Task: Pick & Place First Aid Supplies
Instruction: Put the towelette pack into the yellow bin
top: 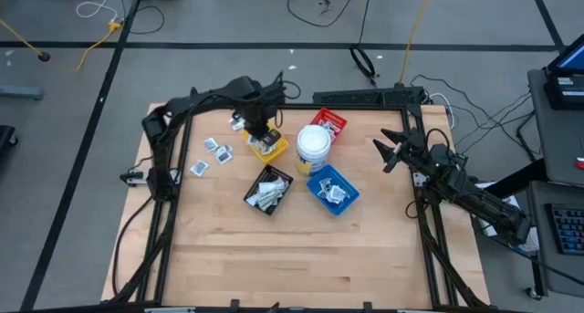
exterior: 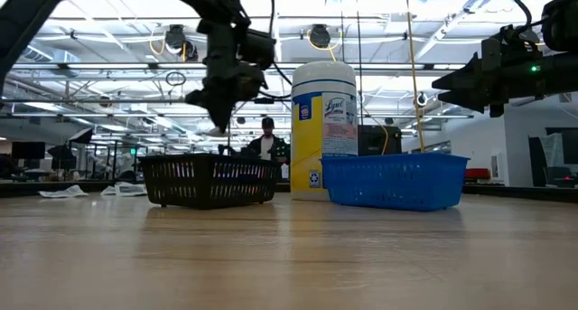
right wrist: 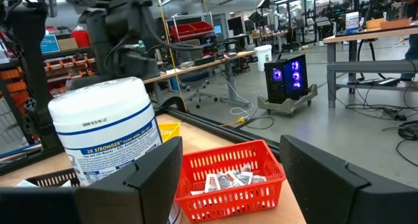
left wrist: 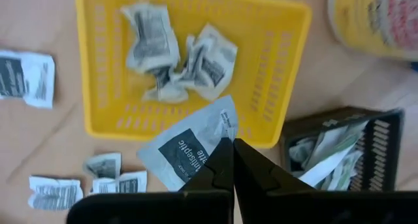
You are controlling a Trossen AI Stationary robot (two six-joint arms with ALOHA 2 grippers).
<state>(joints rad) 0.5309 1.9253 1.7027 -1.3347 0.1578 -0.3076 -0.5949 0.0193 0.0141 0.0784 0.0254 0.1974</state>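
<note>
My left gripper (top: pixel 258 130) hangs over the yellow tray (top: pixel 271 149), shut on a white packet with dark print (left wrist: pixel 186 149). In the left wrist view the fingers (left wrist: pixel 228 160) meet over the tray's rim (left wrist: pixel 196 131). Several crumpled packets (left wrist: pixel 179 61) lie inside the yellow tray. More loose packets (top: pixel 212 151) lie flat on the table to its left. My right gripper (top: pixel 385 153) waits open at the table's right side, level, well away from the trays. My left gripper pinches the packet between its two fingers at one edge (left wrist: pixel 221 134), near a corner. The fingers come from above, pointing down. The packet hangs lifted clear (exterior: pixel 215 129), over the yellow tray's rim; its printed face shows beside the fingers.
A white wipes tub (top: pixel 313 147) stands in the middle. Around it sit a red tray (top: pixel 327 123), a blue tray (top: pixel 333 189) and a black tray (top: pixel 268 191), each holding packets. The near half of the wooden table (top: pixel 292 258) is bare.
</note>
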